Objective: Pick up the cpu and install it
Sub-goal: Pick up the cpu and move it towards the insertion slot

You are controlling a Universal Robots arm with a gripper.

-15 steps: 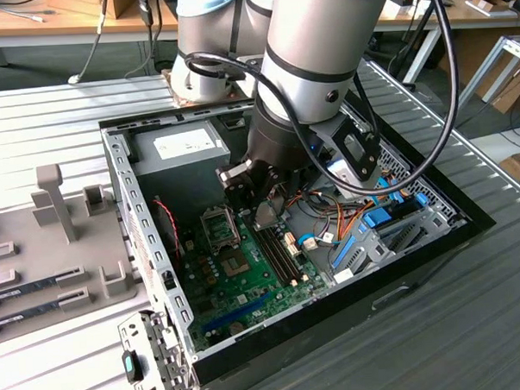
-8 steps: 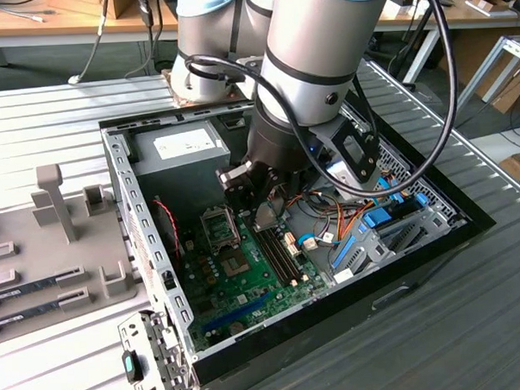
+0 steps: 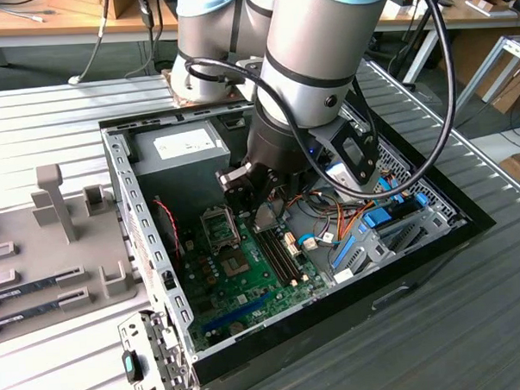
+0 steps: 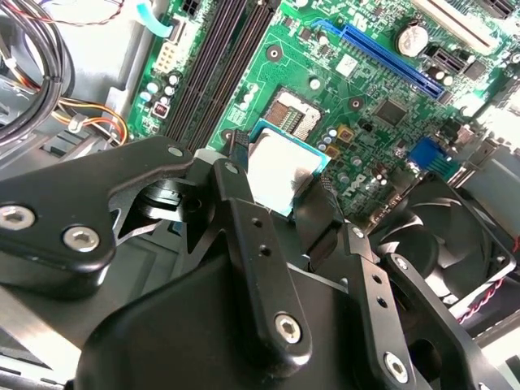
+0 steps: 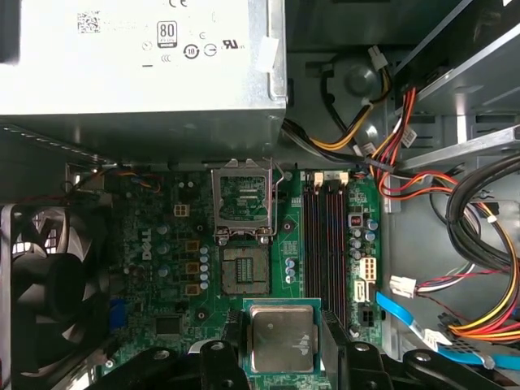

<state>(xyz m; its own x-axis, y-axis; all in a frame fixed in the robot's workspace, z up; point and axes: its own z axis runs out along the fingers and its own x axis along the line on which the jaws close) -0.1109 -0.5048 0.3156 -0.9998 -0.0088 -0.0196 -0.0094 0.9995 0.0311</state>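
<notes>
The cpu (image 5: pixel 280 340), a small square chip with a silvery-grey top, sits between my gripper's black fingers (image 5: pixel 335 335) in both wrist views. My gripper (image 5: pixel 280 341) is shut on the cpu (image 4: pixel 279 169) and holds it a little above the green circuit board (image 5: pixel 162 268). The open socket (image 5: pixel 244 270) lies just beyond the chip, with its metal lid (image 5: pixel 241 199) raised. In the exterior view my gripper (image 3: pixel 262 209) hangs inside the open computer case, to the right of the socket (image 3: pixel 235 263).
A big grey power-supply box (image 5: pixel 138 57) fills the case's far end. A black fan (image 5: pixel 49 284) stands on one side of the board, memory slots (image 5: pixel 325 236) and cable bundles (image 5: pixel 455 244) on the other. A grey fixture tray (image 3: pixel 39 282) lies at the exterior view's left.
</notes>
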